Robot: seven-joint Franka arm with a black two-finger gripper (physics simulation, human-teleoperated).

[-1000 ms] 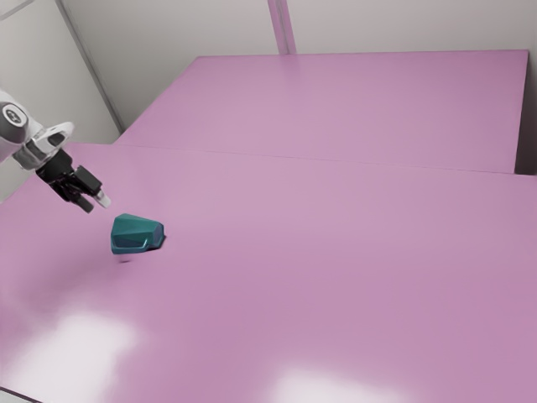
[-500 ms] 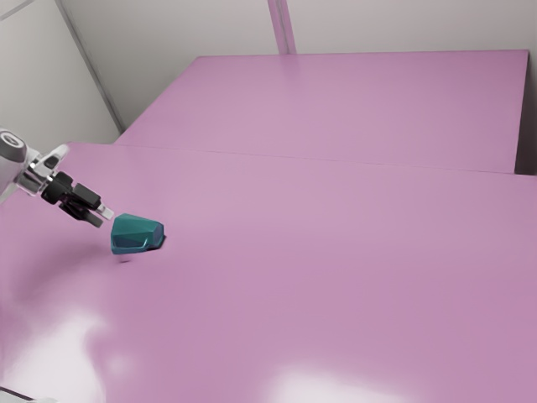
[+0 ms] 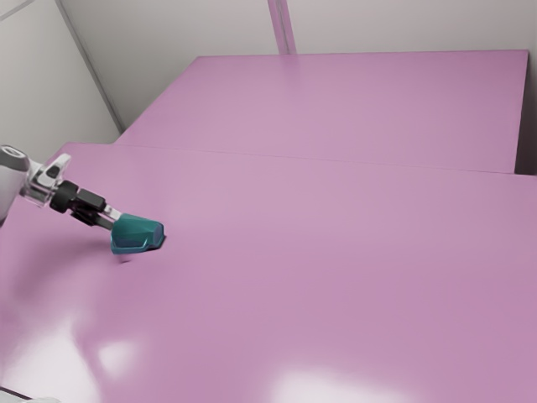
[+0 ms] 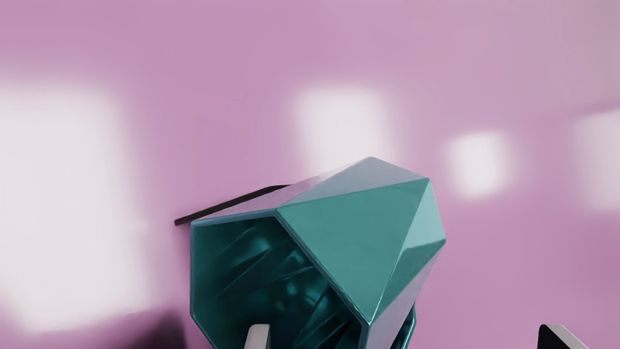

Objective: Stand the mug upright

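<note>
At the exterior view's left, the mug is lying sideways on the tabletop, awaiting righting; the tool is gaping wide, one finger nearing the mug's mouth.

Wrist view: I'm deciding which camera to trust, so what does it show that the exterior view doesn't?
The wrist view, unlike the exterior, looks into the open mouth of the mug; the claw stands open, one fingertip across that mouth, the other beyond the mug's side.

The exterior view adds the arm reaching in from its left.

Both show the mug on its side.
</note>
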